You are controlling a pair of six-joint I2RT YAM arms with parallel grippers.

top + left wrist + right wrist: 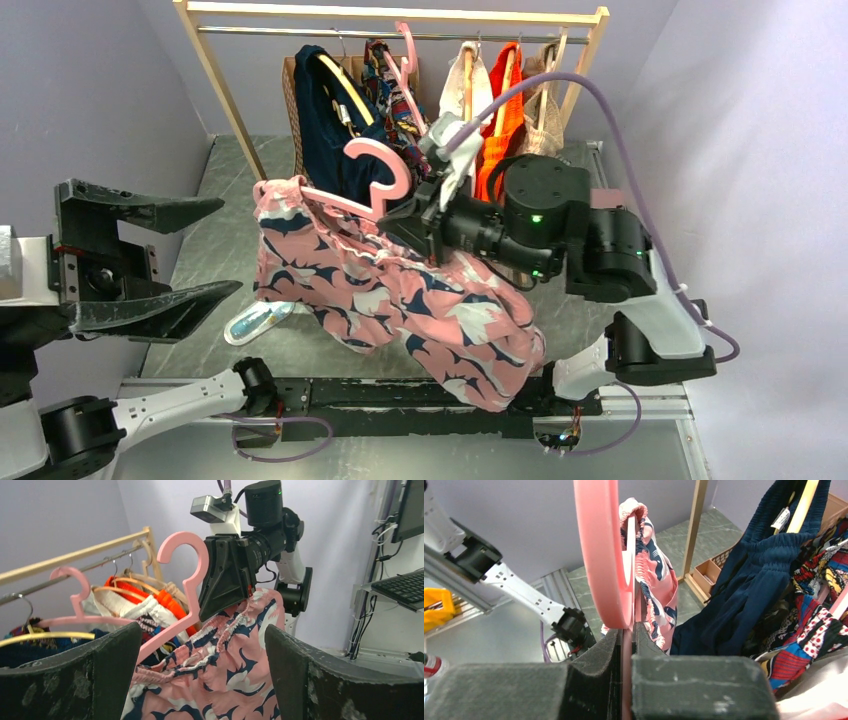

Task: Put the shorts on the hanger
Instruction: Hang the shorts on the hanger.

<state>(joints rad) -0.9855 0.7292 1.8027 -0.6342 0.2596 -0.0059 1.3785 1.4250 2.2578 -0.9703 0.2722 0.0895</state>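
The pale-pink hanger (372, 163) is held up in mid-air in front of the rack, hook upward, with my right gripper (418, 218) shut on it near its neck. In the right wrist view the hanger (599, 555) runs edge-on between the closed right gripper (626, 630). The pink shorts (400, 290) with navy and white print hang from it, waistband gathered along its left arm, legs drooping toward the table's near edge. My left gripper (215, 250) stands wide open to the left, apart from the cloth. Its wrist view shows the shorts (235, 665) and hanger (187, 545) beyond its open left gripper (202, 630).
A wooden rack (400, 12) at the back carries a navy garment (325, 120), an orange one (505, 120), patterned clothes and another pink hanger (405, 50). A pale blue item (258, 322) lies on the table under the shorts. A keyboard (400, 585) sits off to the side.
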